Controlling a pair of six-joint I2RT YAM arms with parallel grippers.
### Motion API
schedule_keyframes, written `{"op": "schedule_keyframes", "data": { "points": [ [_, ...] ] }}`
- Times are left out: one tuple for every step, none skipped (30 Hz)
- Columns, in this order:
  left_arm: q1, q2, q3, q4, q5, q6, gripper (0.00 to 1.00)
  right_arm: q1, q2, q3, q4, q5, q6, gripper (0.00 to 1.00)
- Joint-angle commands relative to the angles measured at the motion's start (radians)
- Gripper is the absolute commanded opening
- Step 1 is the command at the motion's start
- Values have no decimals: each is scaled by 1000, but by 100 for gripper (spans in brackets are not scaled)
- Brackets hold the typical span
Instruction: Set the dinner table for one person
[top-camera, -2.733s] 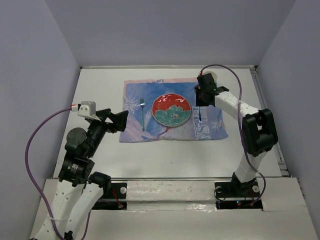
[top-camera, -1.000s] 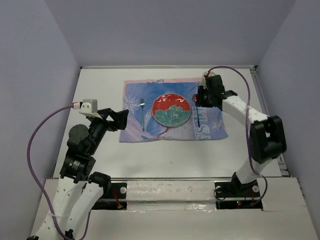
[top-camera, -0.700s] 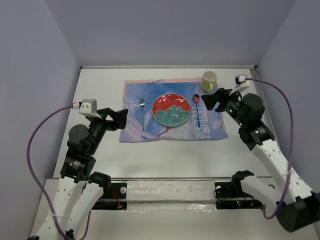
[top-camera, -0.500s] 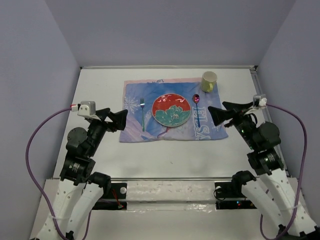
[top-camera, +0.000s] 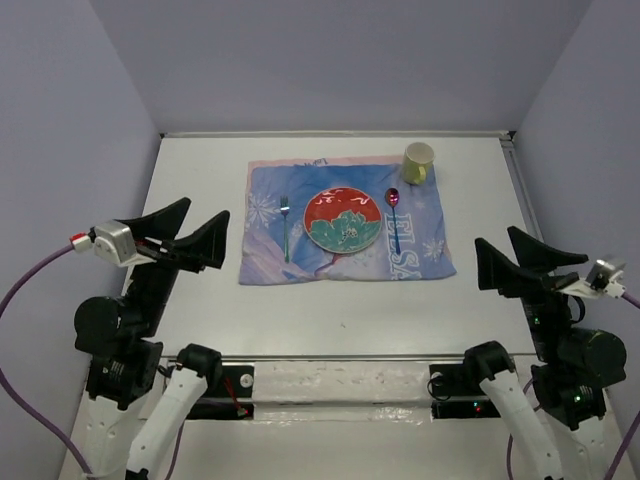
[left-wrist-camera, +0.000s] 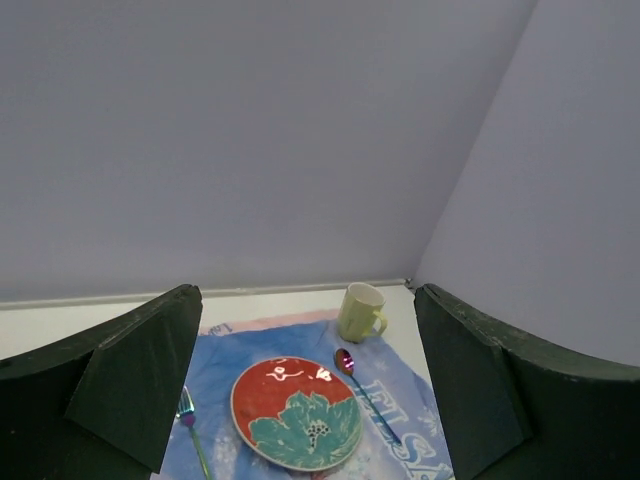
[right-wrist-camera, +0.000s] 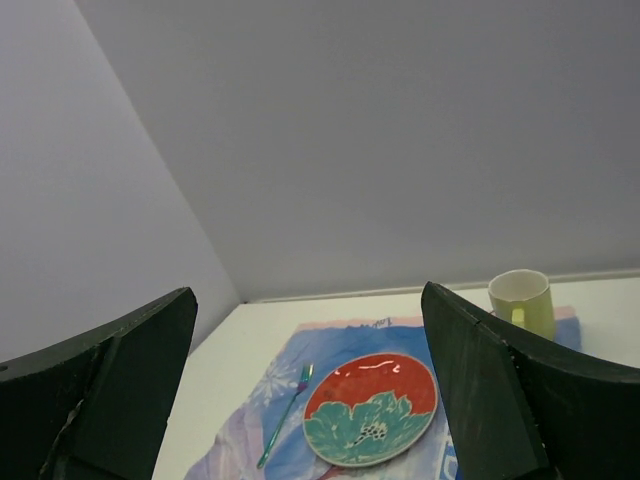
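On the white dinner table (top-camera: 350, 310) lies a blue snowflake mat (top-camera: 420, 250). A red and teal plate (top-camera: 343, 220) sits at its middle, with a fork (top-camera: 285, 228) on its left and a spoon (top-camera: 395, 215) on its right. A yellow-green mug (top-camera: 417, 162) stands upright at the mat's far right corner. My left gripper (top-camera: 208, 208) is open and empty, raised over the table's near left. My right gripper (top-camera: 494, 237) is open and empty over the near right. Both wrist views look down on the plate (left-wrist-camera: 297, 415) (right-wrist-camera: 370, 408) between wide-apart fingers (left-wrist-camera: 130, 380) (right-wrist-camera: 500, 400).
Grey walls close the table in on the left, the far side and the right. The arm bases stand along the metal rail (top-camera: 340, 375) at the near edge. A purple cable (top-camera: 30, 290) loops off the left arm.
The right gripper opened, leaving the spoon on the mat to the right of the plate, and the arm drew back to the near right. The left arm also pulled back toward the near left.
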Motion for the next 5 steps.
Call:
{"op": "schedule_keyframes", "data": {
  "points": [
    [5, -10, -3, 4, 31, -9, 99, -3, -16, 13, -91, 65, -35, 100],
    [5, -10, -5, 4, 37, 2, 99, -3, -10, 12, -98, 60, -35, 100],
    [7, -7, -5, -27, 37, 3, 99, -3, 1, 12, -112, 52, -33, 100],
    [5, -7, -7, -36, 36, 3, 99, -3, 7, 12, -117, 46, -30, 100],
    [5, -9, -13, -39, 34, 0, 99, -3, 13, 12, -117, 40, -27, 100]
  ]
}}
